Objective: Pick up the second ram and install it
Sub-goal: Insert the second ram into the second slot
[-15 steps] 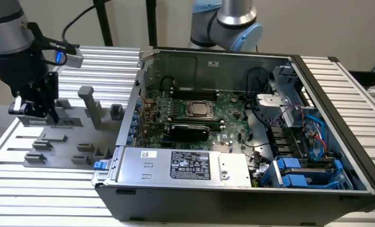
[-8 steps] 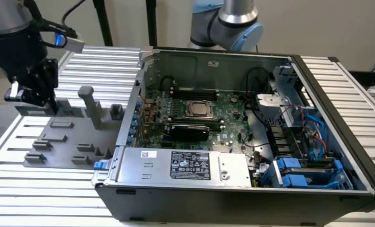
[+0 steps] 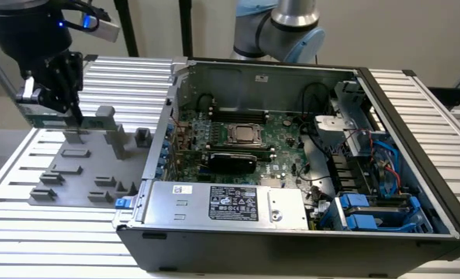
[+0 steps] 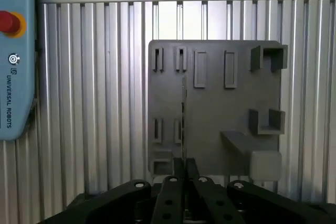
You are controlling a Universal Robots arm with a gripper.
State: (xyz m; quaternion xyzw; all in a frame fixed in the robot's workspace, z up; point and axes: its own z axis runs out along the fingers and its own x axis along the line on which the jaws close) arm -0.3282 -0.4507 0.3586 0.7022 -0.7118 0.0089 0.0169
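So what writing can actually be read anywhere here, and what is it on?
"UNIVERSAL ROBOTS": on the light blue pendant, next to a small round logo.
On the power supply, a black label: too small to read.
Beside it, a small white sticker: too small to read.
On the case wall, a pale sticker: too small to read.
On the second ram in the gripper: no legible print.
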